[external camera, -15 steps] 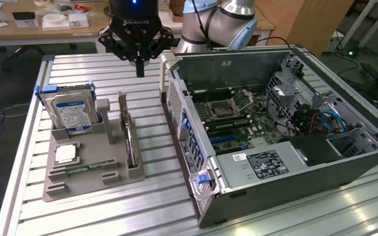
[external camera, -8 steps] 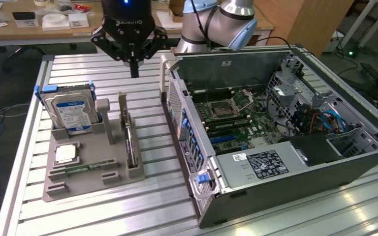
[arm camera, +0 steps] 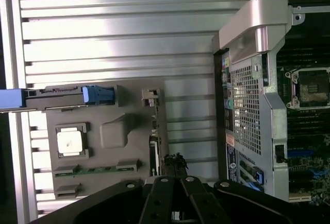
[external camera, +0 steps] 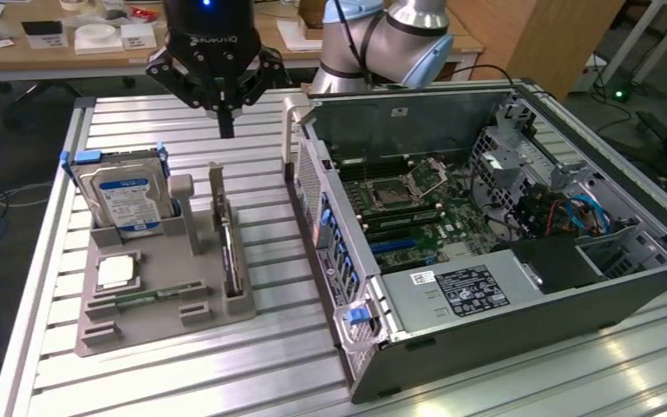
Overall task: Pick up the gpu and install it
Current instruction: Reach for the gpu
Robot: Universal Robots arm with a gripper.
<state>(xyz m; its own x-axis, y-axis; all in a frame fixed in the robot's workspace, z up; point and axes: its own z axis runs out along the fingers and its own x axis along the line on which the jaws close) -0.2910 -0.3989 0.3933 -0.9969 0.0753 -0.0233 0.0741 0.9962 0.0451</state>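
The gpu [external camera: 228, 259] is a thin dark card standing on edge in a slot at the right side of the grey holder tray [external camera: 160, 261]. In the wrist view the gpu [arm camera: 153, 154] appears edge-on as a narrow dark strip. My gripper [external camera: 226, 130] hangs above the slatted table, beyond the tray's far end and apart from the card. Its fingers are shut with nothing between them. In the wrist view the gripper [arm camera: 175, 159] has its tips close beside the card's edge. The open computer case [external camera: 485, 226] lies to the exterior view's right, motherboard [external camera: 409, 208] exposed.
On the tray stand a silver hard drive [external camera: 128, 198] with a blue-white label, a processor chip [external camera: 117, 272] and a narrow green memory stick [external camera: 139, 300]. The case's wall [arm camera: 247, 105] rises close to the tray. Desks with clutter lie behind the table.
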